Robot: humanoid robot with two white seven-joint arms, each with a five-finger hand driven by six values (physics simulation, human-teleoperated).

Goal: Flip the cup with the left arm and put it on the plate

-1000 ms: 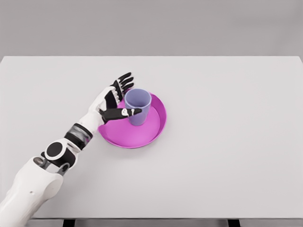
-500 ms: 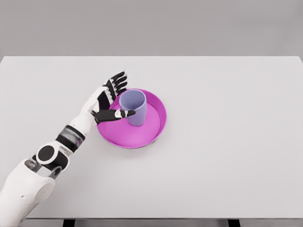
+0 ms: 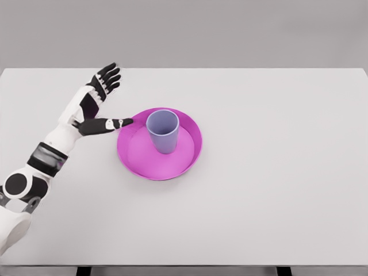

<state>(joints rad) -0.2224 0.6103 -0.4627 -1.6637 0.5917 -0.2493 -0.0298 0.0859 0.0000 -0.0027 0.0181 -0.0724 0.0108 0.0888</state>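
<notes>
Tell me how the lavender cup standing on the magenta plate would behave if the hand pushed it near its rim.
The lavender plastic-looking cup stands upright, mouth up, and narrows toward its base, so a push near the rim would probably tip it rather than slide it. It looks stiff and light. Once on its side, its round wall would likely roll against the raised rim of the magenta round plate.

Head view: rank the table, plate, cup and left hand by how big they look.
1. Table, by far the largest.
2. Plate.
3. and 4. Left hand, fingers spread, and cup: these cover similar areas, the hand perhaps a little more, so I won't rank them.
</notes>
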